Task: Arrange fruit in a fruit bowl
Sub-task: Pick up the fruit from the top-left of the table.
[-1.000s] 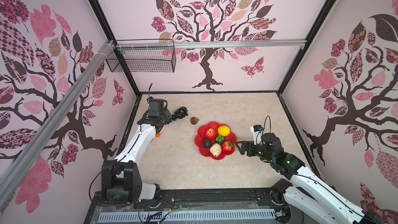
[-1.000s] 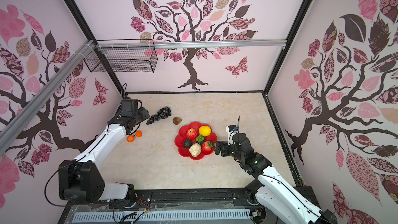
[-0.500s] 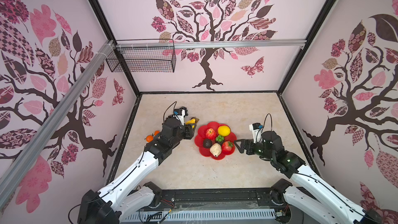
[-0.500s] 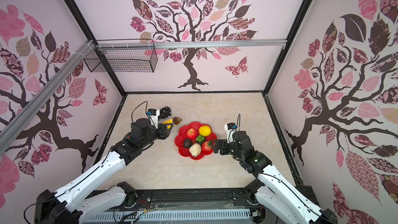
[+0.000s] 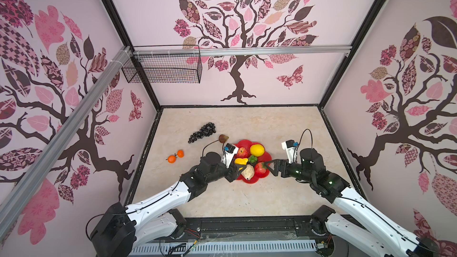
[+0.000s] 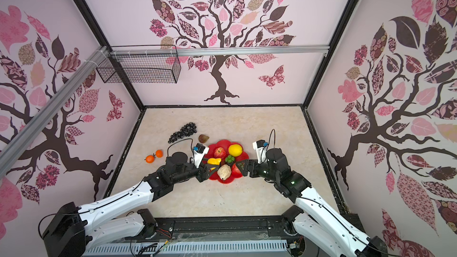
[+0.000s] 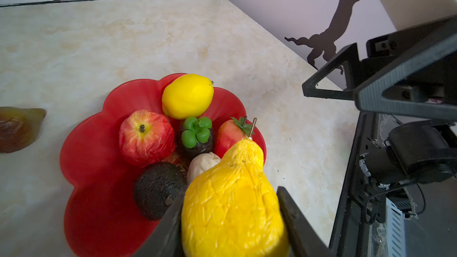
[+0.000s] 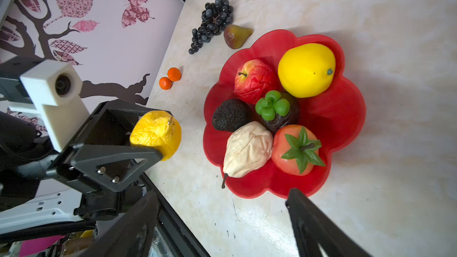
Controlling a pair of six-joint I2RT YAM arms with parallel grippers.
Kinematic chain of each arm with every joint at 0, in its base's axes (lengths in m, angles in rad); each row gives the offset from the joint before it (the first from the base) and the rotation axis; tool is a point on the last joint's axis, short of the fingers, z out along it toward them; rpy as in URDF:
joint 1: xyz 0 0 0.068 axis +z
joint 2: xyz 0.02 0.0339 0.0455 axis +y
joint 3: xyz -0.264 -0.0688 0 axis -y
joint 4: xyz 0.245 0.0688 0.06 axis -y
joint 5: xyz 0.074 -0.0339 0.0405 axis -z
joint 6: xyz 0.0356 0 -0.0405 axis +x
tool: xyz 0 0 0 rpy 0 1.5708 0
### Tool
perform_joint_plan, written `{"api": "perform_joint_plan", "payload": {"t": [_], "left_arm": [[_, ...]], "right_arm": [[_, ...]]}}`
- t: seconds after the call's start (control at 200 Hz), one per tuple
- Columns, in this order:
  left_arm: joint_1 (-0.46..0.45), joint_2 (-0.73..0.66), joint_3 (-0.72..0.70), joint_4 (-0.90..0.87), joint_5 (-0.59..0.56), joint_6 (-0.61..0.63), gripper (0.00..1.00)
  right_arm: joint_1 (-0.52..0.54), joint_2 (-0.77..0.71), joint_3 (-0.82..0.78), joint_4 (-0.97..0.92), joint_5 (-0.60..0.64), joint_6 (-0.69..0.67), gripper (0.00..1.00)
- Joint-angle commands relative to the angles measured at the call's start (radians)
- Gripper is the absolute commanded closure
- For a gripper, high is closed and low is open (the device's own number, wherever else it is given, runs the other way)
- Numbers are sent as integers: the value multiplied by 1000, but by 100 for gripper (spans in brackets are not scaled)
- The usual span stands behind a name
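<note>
Glossy red bowl (image 8: 346, 119) w/ petalled rim

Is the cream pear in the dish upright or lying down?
Lying down: the cream pear rests lengthwise in the red dish, stem pointing at its rim.

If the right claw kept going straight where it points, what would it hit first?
Probably the tomato at the bowl's near edge; the open right gripper points at it, with the cream pear just beyond. Its height is unclear, so it might pass above.
</note>
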Motion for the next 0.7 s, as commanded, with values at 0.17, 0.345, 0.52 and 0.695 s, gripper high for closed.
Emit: {"api": "perform_joint_plan", "payload": {"t": [0.17, 0.345, 0.52, 0.695], "left_arm": [[-19, -11, -94, 158, 94, 92, 57], [-25, -16, -135, 211, 119, 117, 57], [-33, -8, -148, 240, 133, 134, 57], [-48, 0, -157, 272, 144, 148, 57]], "right_arm": [[98, 60, 57, 117, -50, 69, 30], [101, 87, 62, 140, -72, 78, 38], [113, 116, 55, 150, -88, 90, 43], [157, 146, 62, 157, -71, 100, 43]]}}
